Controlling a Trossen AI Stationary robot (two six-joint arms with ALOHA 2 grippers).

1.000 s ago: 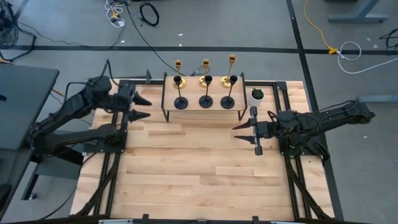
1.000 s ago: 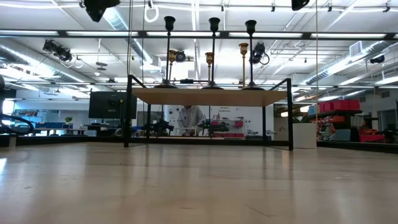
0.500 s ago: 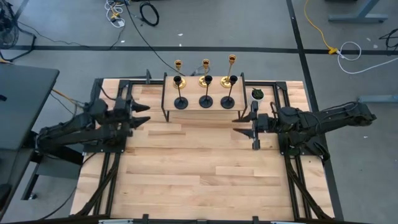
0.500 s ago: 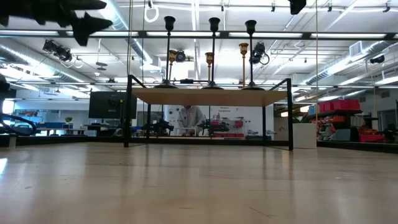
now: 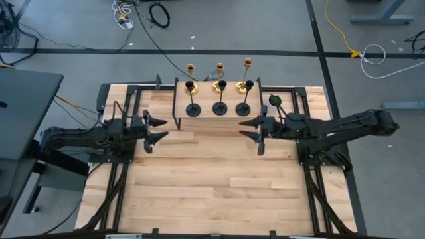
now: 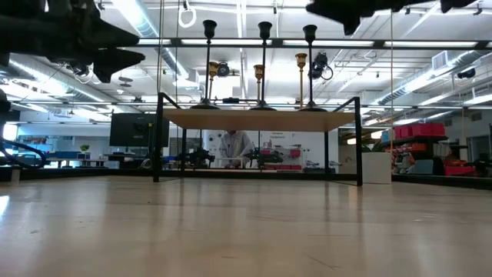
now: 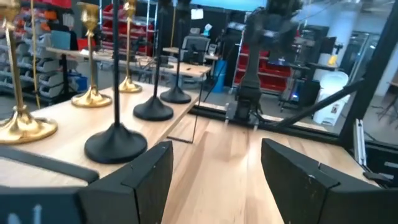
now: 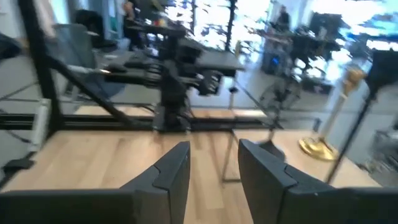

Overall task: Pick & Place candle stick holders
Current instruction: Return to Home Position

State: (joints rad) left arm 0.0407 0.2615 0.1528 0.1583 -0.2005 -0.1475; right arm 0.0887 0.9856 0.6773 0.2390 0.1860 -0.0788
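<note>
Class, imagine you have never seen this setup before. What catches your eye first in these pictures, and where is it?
The small raised shelf at the far middle of the table draws the eye. Three black candle stick holders stand in its nearer row, with three gold candle stick holders behind them. Near its two front corners, the left gripper and right gripper hover above the table, fingers open and empty, pointing toward each other.

Three gold candle stick holders (image 5: pixel 218 87), three black holders (image 5: pixel 220 108), upright in two rows atop shelf (image 5: pixel 205 101)
</note>
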